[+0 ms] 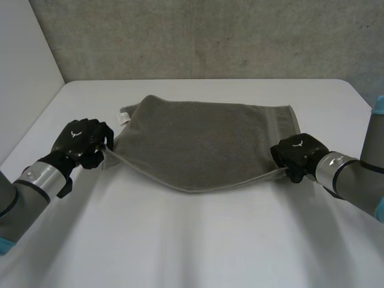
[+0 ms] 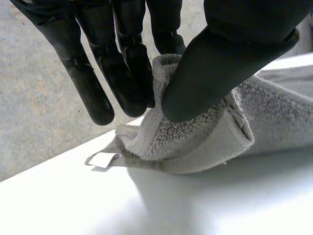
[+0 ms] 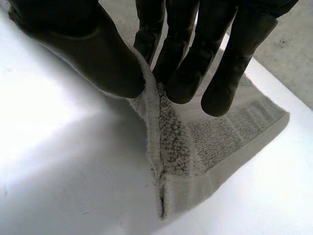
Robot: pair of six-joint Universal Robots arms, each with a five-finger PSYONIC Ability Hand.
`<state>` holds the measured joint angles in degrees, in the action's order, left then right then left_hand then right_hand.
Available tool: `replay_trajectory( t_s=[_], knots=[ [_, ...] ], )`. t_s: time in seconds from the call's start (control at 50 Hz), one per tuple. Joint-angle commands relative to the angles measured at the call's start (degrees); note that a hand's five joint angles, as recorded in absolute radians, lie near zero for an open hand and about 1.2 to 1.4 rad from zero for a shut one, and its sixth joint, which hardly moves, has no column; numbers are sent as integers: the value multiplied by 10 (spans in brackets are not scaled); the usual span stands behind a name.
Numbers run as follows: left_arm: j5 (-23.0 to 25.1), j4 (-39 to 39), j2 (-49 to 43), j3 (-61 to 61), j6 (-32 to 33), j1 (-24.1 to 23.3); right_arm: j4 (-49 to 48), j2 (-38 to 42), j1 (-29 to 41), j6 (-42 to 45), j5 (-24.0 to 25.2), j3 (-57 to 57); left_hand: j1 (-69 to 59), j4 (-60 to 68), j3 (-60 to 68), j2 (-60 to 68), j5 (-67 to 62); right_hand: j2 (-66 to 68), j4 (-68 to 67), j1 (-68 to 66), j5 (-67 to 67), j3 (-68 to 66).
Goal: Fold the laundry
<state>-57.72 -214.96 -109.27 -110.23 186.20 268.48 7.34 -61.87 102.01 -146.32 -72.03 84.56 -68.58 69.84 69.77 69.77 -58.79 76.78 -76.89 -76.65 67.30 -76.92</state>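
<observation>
Head view, starting closest to me: a stretch of bare white table (image 1: 192, 240), then both hands, one at each end of the near edge of the grey towel (image 1: 204, 144). The left hand (image 1: 81, 142) has the near left corner and the right hand (image 1: 296, 155) the near right one. That edge is raised at both grips and sags to a low point roughly midway between them.

On the left wrist camera the thumb (image 2: 230, 58) presses a bunch of terry against the fingers (image 2: 122, 73), so that is a firm pinch. The right wrist camera shows the same thing, with the hem squeezed between thumb and fingertips (image 3: 183, 83).

The coming move turns on one relation. The towel's long axis runs from hand to hand, and its body is still partly lifted and rumpled beyond the fingertips of both, away from me. Neither hand is clearly nearer the far edge, so I judge the edge has to be carried forward evenly, or the fold will skew.

Past the left fingertips, a small white label (image 1: 124, 117) sticks out at the far left corner. Beyond that come more smooth table and a grey concrete wall (image 1: 210, 36).
</observation>
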Motion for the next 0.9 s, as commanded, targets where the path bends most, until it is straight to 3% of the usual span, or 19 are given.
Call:
replay_trajectory(
  t_s=[0.02, 0.04, 0.06, 0.08, 0.1, 0.12, 0.22, 0.38, 0.5, 0.76, 0.9],
  knots=[
    [28, 14, 10, -25, 67, 36, -11, -54, -1, -2, 7, 57, -114, 102, 102, 102, -112, 32, -31, -33, 27, -31],
    [33, 18, 11, -31, 77, 44, -11, -54, -1, -2, 7, 57, 14, -26, -26, -26, 16, 32, -31, -33, 27, -31],
    [33, 18, 11, -31, 77, 44, -18, -59, 0, -2, 14, 73, 15, -28, -27, -27, 17, 32, -31, -33, 27, -31],
    [40, 25, 12, -34, 85, 49, -25, -64, -1, -2, 22, 88, 235, -248, -247, -247, 237, 32, -31, -33, 27, -31],
    [40, 25, 12, -34, 85, 49, -25, -64, -1, -2, 22, 88, 237, -250, -249, -249, 239, 32, -31, -33, 27, -31],
    [47, 36, 14, -38, 93, 52, -33, -68, -1, -3, 29, 101, 382, -395, -394, -394, 384, 32, -31, -33, 27, -31],
    [57, 81, 36, -48, 132, 52, -54, -69, -15, -4, 35, 129, 538, -550, -550, -550, 540, 32, -31, -33, 27, -31],
    [57, 128, 71, -66, 157, 36, -57, -70, -21, -10, 36, 136, 548, -561, -560, -560, 550, 32, -31, -33, 27, -31],
    [46, 129, 85, -71, 153, -2, -65, -71, -21, -11, 36, 140, 548, -561, -560, -560, 550, 32, -31, -33, 27, -31],
    [-81, 79, 9, -46, 150, -29, -84, -97, -59, -48, 36, 141, 530, -542, -542, -542, 532, 32, -31, -33, 27, -31],
    [-106, 46, -16, -24, 131, -53, -89, -108, -70, -94, 38, 139, 505, -517, -517, -517, 507, 32, -31, -33, 27, -31]
  ],
)
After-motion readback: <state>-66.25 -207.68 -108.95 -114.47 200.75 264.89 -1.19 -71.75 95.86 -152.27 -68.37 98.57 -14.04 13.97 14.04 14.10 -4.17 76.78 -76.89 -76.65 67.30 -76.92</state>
